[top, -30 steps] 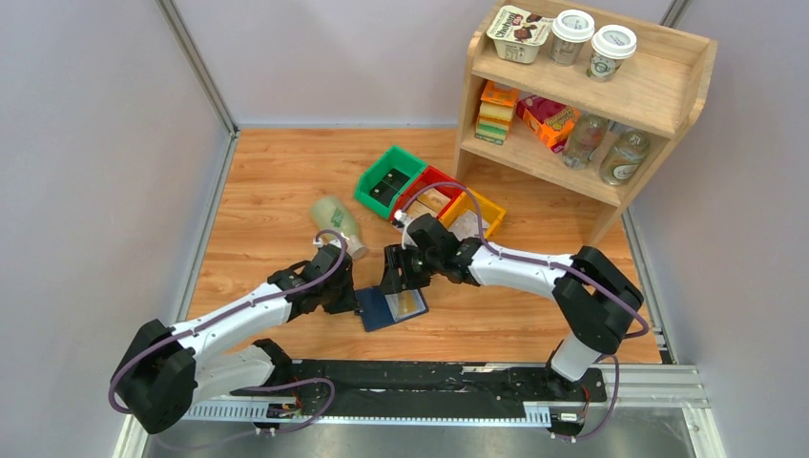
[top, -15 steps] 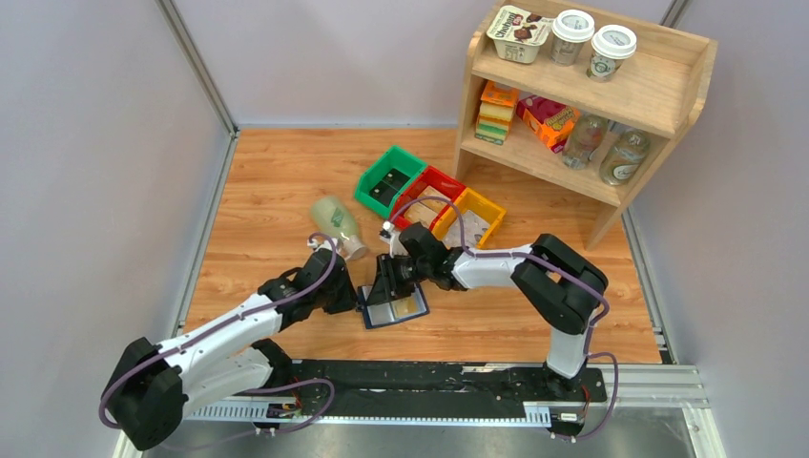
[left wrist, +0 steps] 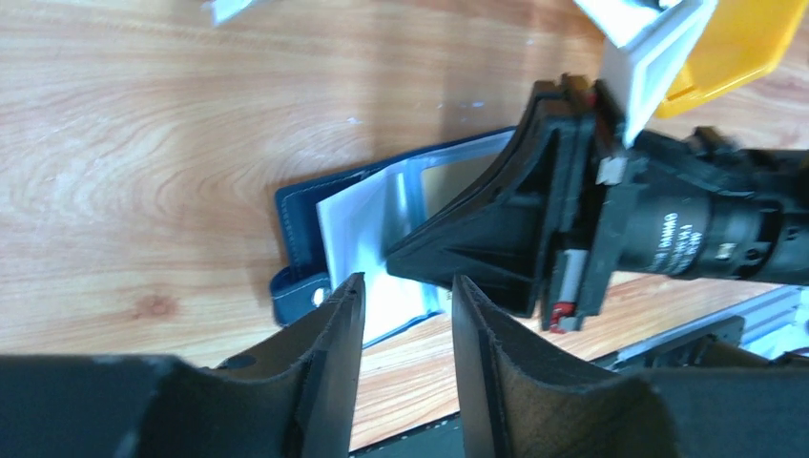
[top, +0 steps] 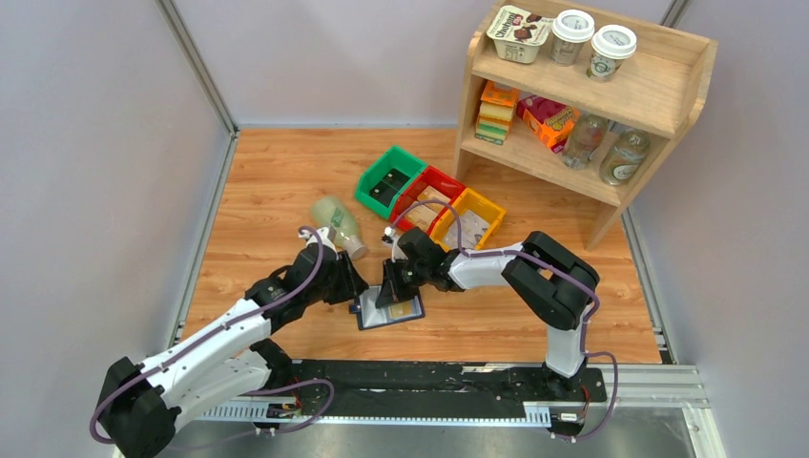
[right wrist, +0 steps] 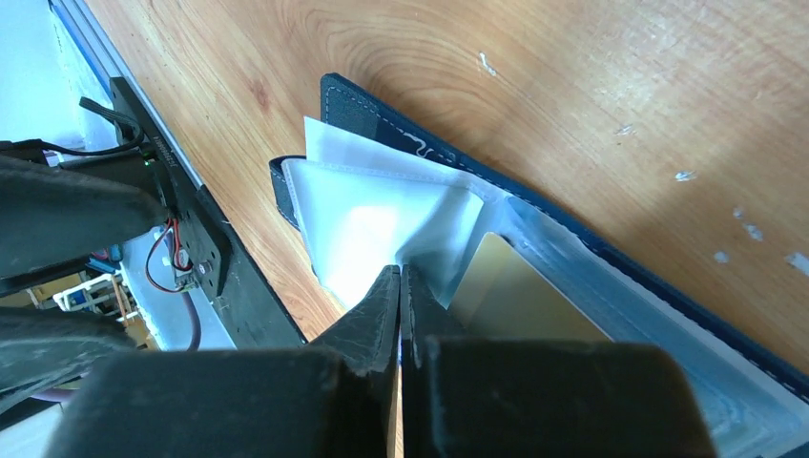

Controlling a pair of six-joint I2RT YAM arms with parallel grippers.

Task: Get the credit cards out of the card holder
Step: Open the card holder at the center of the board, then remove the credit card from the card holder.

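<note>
The navy card holder lies open on the wooden table, its snap tab toward my left arm. My right gripper points down onto it, and its jaws are shut on the corner of a thin pale leaf lifted from the holder. I cannot tell whether that leaf is a credit card or a clear sleeve. A tan card sits flat in a sleeve beside it. My left gripper hovers open and holds nothing, just left of the holder, near the tab.
Green, red and yellow bins stand behind the holder. A pale bottle lies on its side behind my left gripper. A wooden shelf with goods fills the back right. The black base rail runs along the near edge.
My right gripper has closed onto the pale leaf and shifted slightly left. My left gripper has opened and let go of the holder's left edge. The holder has slid a little left.
</note>
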